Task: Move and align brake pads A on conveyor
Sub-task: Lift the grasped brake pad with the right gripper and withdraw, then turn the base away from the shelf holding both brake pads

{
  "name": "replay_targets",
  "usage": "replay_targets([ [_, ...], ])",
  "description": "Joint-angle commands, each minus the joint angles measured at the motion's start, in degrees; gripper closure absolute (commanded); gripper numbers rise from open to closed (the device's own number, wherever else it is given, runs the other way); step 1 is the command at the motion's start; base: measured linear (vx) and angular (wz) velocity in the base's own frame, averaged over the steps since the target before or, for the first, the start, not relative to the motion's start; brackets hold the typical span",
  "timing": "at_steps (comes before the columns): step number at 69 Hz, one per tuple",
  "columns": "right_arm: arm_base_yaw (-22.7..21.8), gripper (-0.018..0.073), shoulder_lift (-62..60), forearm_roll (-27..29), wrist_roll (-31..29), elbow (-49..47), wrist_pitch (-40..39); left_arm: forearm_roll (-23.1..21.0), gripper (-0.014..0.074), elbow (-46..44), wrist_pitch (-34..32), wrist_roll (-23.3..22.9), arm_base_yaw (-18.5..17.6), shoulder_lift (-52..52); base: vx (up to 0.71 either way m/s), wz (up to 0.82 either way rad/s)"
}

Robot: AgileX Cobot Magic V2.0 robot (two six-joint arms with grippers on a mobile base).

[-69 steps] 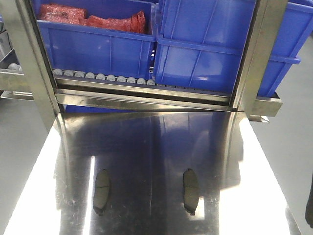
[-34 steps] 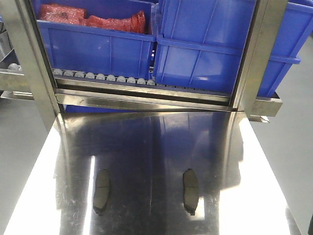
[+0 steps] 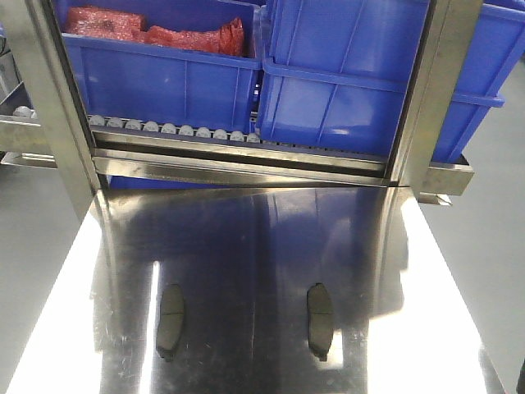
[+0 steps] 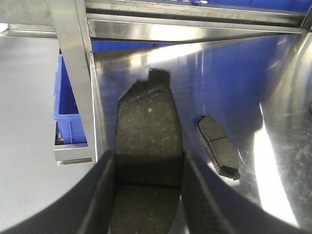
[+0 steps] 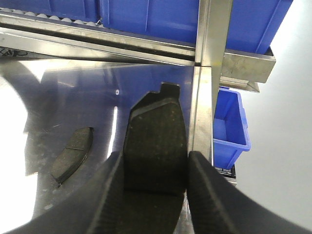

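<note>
Inside left claw (image 4: 147, 158), one brake pad (image 4: 148, 119); inside right claw (image 5: 156, 158), another pad (image 5: 156, 122).

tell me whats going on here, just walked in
Both arms are handling brake pads. The left gripper is shut on one brake pad, and the right gripper is shut on a second brake pad. Two more lie flat and apart on the shiny steel tabletop: the left-hand pad and the right-hand pad. The black conveyor is not in view, so no pad can be seen on it.
</note>
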Motion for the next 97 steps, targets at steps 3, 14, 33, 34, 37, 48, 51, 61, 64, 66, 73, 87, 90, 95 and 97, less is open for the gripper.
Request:
replay_targets([
  [3, -0.10, 0.0566, 0.45, -0.60, -0.27, -1.63, -5.64, 0.28, 0.0603, -1.73, -5.41, -0.08, -0.02, 0.41, 0.00, 0.00],
  [14, -0.10, 0.0566, 0.45, -0.60, -0.27, -1.63, -5.64, 0.28, 0.0603, -1.73, -5.41, -0.08, -0.02, 0.41, 0.00, 0.00],
  [33, -0.10, 0.0566, 0.45, -0.60, -0.27, -1.63, -5.59, 0.28, 0.0603, -1.73, -5.41, -0.08, -0.02, 0.41, 0.00, 0.00],
  [34, -0.10, 0.0566, 0.45, -0.60, -0.27, -1.63, -5.59, 0.28, 0.0603, -1.73, -5.41, -0.08, -0.02, 0.41, 0.00, 0.00],
  [37, -0.10, 0.0566, 0.45, -0.60, -0.27, -1.63, -5.59, 0.28, 0.0603, -1.73, -5.41, -0.08, -0.02, 0.41, 0.00, 0.00],
  [48, -0.10, 0.0566, 0.45, -0.60, -0.27, -1.63, -5.59, 0.28, 0.0603, -1.73, -5.41, -0.08, -0.02, 0.41, 0.00, 0.00],
  [51, -0.10, 0.0566, 0.45, -0.60, -0.27, -1.63, -5.59, 0.28, 0.0603, -1.73, -5.41, -0.08, -0.02, 0.41, 0.00, 0.00],
  [61, -0.10, 0.0566, 0.45, -0.60, -0.27, -1.63, -5.59, 0.28, 0.0603, -1.73, -5.41, -0.08, -0.02, 0.41, 0.00, 0.01],
  [64, -0.10, 0.0566, 0.45, -0.60, -0.27, -1.63, -5.59, 0.28, 0.0603, -1.73, -5.41, -0.08, -0.02, 0.41, -0.01, 0.03],
  [66, -0.10, 0.0566, 0.45, -0.60, -0.27, -1.63, -5.59, 0.28, 0.0603, -1.73, -5.41, -0.08, -0.02, 0.41, -0.01, 0.03],
  [73, -0.10, 0.0566, 0.45, -0.60, -0.27, -1.63, -5.59, 0.28, 0.0603, -1.73, -5.41, -0.08, -0.02, 0.41, -0.01, 0.03],
  [87, -0.10, 0.0566, 0.45, -0.60, -0.27, -1.63, -5.59, 0.28, 0.0603, -1.73, -5.41, -0.08, -0.02, 0.41, -0.02, 0.07],
  [90, -0.10, 0.0566, 0.45, -0.60, -0.27, -1.63, -5.59, 0.28, 0.0603, -1.73, -5.41, -0.08, -0.02, 0.41, -0.03, 0.14],
  [95, -0.10, 0.0566, 0.45, -0.60, -0.27, -1.63, -5.59, 0.28, 0.0603, -1.73, -5.41, -0.08, -0.02, 0.41, -0.04, 0.16],
  [97, -0.10, 0.0566, 0.45, -0.60, -0.27, -1.63, -5.59, 0.28, 0.0603, -1.73, -5.41, -0.08, -0.02, 0.41, -0.05, 0.20],
])
